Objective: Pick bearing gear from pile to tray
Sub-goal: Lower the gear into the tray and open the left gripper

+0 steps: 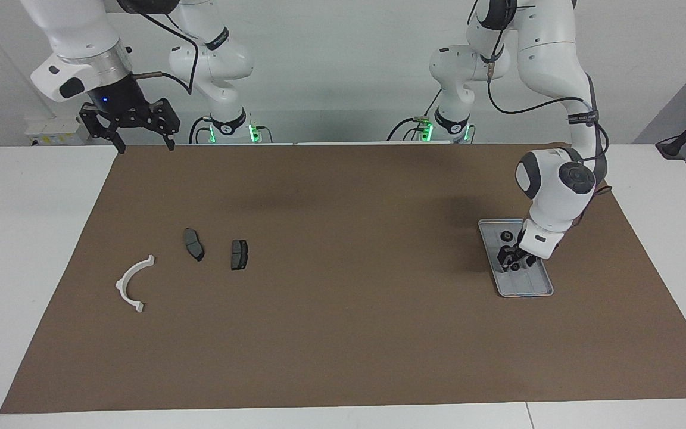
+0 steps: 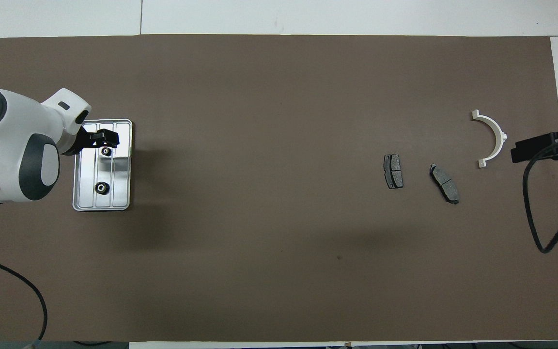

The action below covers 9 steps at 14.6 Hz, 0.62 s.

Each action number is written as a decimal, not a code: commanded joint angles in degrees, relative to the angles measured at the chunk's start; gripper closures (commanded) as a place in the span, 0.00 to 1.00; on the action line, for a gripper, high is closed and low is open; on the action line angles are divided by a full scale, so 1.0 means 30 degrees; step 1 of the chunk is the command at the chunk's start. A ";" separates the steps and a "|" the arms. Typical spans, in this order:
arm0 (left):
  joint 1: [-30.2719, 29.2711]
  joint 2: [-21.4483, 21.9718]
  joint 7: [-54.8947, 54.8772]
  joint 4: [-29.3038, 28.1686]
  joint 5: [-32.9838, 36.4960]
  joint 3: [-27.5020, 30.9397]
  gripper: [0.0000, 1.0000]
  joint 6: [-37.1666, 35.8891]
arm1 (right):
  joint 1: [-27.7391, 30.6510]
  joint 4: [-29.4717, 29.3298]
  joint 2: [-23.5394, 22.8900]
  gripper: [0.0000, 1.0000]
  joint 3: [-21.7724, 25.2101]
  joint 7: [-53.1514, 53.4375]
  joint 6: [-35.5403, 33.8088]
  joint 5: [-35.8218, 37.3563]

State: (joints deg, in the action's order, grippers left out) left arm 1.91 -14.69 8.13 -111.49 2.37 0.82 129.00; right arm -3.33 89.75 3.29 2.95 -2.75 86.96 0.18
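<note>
Left pincer (image 1: 517, 260) over tray's (image 2: 125, 165) two gears (image 2: 100, 187)

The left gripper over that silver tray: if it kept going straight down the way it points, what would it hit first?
Probably the small black ring-shaped part lying in the shallow silver-grey ridged metal tray. The left gripper points down right over it. Whether it touches the part is unclear. A second black ring lies aside.

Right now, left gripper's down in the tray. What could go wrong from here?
1. The left gripper sits low in the tray, right at one small black bearing; lifting off could drag or flick it over the shallow rim.
2. A second bearing lies loose in the tray, nearer the robots; nudging the tray could roll it.
3. The right gripper waits raised at its end of the table, open; no conflict visible.
</note>
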 commanded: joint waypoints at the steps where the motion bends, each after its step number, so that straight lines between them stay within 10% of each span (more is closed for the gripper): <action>1: -0.0255 0.2458 -0.0192 -0.0190 0.0002 -0.0068 0.00 -0.2678 | 0.0201 0.0023 0.0222 0.00 -0.0163 0.0243 -0.0127 -0.0354; 9: 0.0096 0.4481 -0.0162 0.4614 -0.0027 -0.0419 0.00 -1.1384 | 0.0201 0.0053 0.0457 0.00 -0.0163 0.0272 -0.0186 -0.0354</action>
State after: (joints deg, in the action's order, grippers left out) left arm 1.94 -1.93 8.13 -100.48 2.36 -0.31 99.24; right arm -3.33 89.69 4.07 2.95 -2.75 86.95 0.16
